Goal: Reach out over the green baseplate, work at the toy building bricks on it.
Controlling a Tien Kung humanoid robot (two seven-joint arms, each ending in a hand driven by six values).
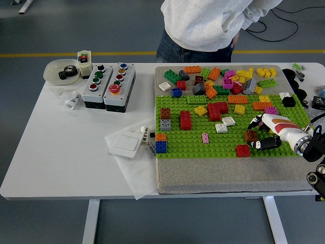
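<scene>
Low, right hand (268, 133) over green baseplate (193, 143)

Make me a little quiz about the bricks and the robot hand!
1. True or false: the right robot hand is over the green baseplate.
2. Which brick is nearest the robot hand? A) brown brick B) blue brick C) pink brick
3. Fill in: the blue brick has an ______ brick on its far side.

Key: 1 true. 2 A. 3 orange.
</scene>
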